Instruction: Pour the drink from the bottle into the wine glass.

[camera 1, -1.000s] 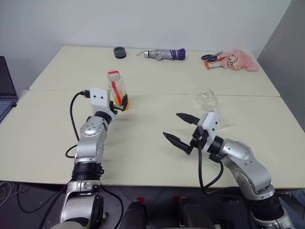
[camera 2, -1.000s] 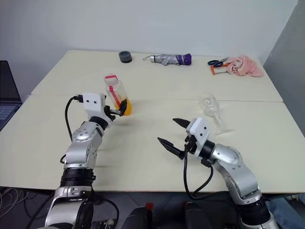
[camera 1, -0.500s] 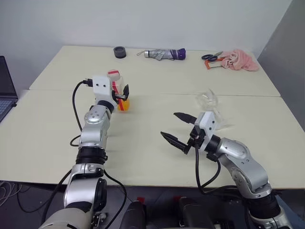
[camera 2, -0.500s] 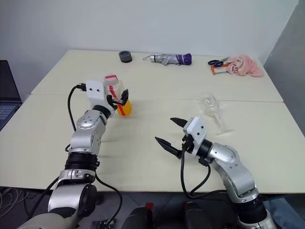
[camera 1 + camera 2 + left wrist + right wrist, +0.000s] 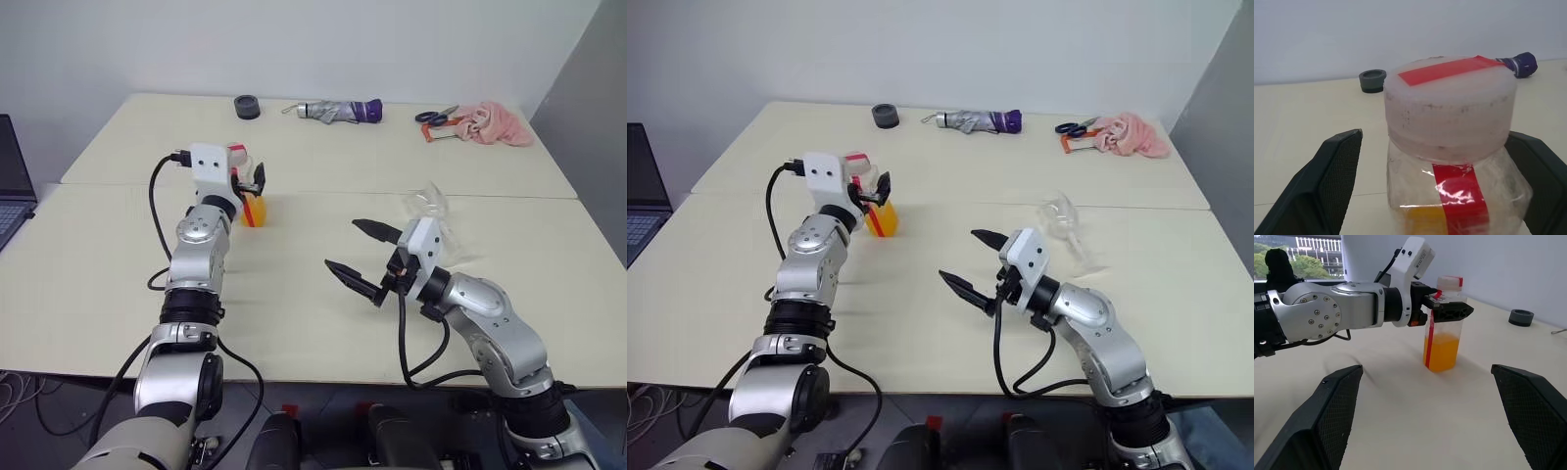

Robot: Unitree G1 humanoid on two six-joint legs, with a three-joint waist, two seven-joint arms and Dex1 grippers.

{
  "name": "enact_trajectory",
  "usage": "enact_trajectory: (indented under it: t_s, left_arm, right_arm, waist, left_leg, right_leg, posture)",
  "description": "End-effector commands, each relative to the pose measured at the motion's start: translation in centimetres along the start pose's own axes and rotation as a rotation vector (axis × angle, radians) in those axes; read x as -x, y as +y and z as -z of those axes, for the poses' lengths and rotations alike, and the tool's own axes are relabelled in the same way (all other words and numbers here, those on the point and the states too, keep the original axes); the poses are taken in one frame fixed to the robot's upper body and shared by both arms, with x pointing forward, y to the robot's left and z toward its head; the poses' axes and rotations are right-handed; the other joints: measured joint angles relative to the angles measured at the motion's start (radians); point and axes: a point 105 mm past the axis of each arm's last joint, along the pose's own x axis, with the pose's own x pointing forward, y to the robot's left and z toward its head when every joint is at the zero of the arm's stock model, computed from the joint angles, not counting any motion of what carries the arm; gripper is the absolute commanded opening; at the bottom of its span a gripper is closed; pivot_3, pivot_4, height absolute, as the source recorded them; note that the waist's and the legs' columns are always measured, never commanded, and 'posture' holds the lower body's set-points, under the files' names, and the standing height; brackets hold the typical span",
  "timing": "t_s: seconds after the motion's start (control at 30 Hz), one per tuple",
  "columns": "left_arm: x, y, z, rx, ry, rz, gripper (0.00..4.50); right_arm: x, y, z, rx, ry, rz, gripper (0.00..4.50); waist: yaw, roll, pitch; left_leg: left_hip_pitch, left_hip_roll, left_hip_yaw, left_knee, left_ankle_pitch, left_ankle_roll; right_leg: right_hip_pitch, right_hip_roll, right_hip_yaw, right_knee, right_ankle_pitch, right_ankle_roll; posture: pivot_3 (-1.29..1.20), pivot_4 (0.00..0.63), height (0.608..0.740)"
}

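Note:
The bottle (image 5: 251,199), clear plastic with a red stripe and a red-and-white cap, stands on the table's left half. The orange drink (image 5: 1442,351) fills its lower part. My left gripper (image 5: 247,184) is open, and its fingers (image 5: 1332,181) flank the bottle just below the cap with a gap on the left side only. The wine glass (image 5: 1057,213) is on the right half and seems to lie on its side, its foot towards me. Just left of the glass and nearer to me, my right gripper (image 5: 341,245) hovers open and empty, pointing across at the bottle.
Along the far edge are a grey tape roll (image 5: 246,107), a folded grey-purple umbrella (image 5: 338,111), scissors (image 5: 434,116) and a pink cloth (image 5: 495,124). A laptop (image 5: 10,186) sits off the left side. A seam (image 5: 323,192) crosses the table behind bottle and glass.
My left arm has reached forward and up; its fingers went from the bottle's lower part to just under the cap. The right gripper has barely shifted. Bottle and glass stay in place.

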Motion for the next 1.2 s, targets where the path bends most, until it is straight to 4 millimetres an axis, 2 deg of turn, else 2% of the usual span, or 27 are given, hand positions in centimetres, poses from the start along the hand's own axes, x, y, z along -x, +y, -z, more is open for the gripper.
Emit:
enact_trajectory:
  t_s: [0.03, 0.27, 0.57, 0.67, 0.83, 0.9, 1.2]
  left_arm:
    - [-0.5, -0.3, -1.7, -0.009, -0.044, -0.010, 4.47]
    - [-0.6, -1.1, -1.4, -0.016, -0.026, 0.017, 4.47]
    - [-0.7, -1.1, -1.5, -0.014, -0.025, 0.020, 4.47]
    - [-0.6, -1.0, -1.4, -0.016, -0.016, 0.010, 3.86]
    - [-0.5, -1.0, -1.1, -0.027, -0.003, 0.012, 2.33]
    - [-0.5, -1.1, -1.1, -0.029, -0.005, 0.016, 1.89]
    - [-0.1, -1.9, -1.5, -0.016, -0.040, 0.081, 1.85]
  right_arm:
    - [0.0, -0.2, -1.1, 0.027, -0.044, 0.009, 4.50]
    - [0.0, -0.3, -1.0, 0.023, -0.042, 0.014, 4.50]
    - [0.1, -0.3, -1.0, 0.022, -0.043, 0.018, 4.50]
    - [0.1, -0.3, -0.9, 0.020, -0.041, 0.017, 4.50]
    - [0.1, -0.4, -0.9, 0.019, -0.041, 0.017, 4.50]
    - [0.1, -0.4, -0.9, 0.018, -0.043, 0.017, 4.50]
    - [0.2, -0.5, -1.2, 0.033, -0.048, 0.026, 4.50]
  waist:
    - [0.000, 0.000, 0.000]
    - [0.000, 0.000, 0.000]
    - [-0.001, 0.000, 0.000]
    - [-0.001, 0.000, 0.000]
    - [-0.001, 0.000, 0.000]
    - [-0.001, 0.000, 0.000]
    - [0.000, 0.000, 0.000]
  left_leg:
    - [0.000, 0.000, 0.000, 0.000, 0.000, 0.000]
    - [0.000, 0.000, 0.000, 0.000, 0.000, 0.000]
    - [0.000, 0.000, 0.000, 0.000, 0.000, 0.000]
    - [0.000, 0.000, 0.000, 0.000, 0.000, 0.000]
    - [0.000, 0.000, 0.000, 0.000, 0.000, 0.000]
    - [0.000, 0.000, 0.000, 0.000, 0.000, 0.000]
    - [0.000, 0.000, 0.000, 0.000, 0.000, 0.000]
  right_leg:
    - [0.000, 0.000, 0.000, 0.000, 0.000, 0.000]
    - [0.000, 0.000, 0.000, 0.000, 0.000, 0.000]
    - [0.000, 0.000, 0.000, 0.000, 0.000, 0.000]
    - [0.000, 0.000, 0.000, 0.000, 0.000, 0.000]
    - [0.000, 0.000, 0.000, 0.000, 0.000, 0.000]
    - [0.000, 0.000, 0.000, 0.000, 0.000, 0.000]
    - [0.000, 0.000, 0.000, 0.000, 0.000, 0.000]
  posture:
    - [0.00, 0.150, 0.740]
    - [0.00, 0.150, 0.740]
    - [0.00, 0.150, 0.740]
    - [0.00, 0.150, 0.740]
    - [0.00, 0.150, 0.740]
    - [0.00, 0.150, 0.740]
    - [0.00, 0.150, 0.740]
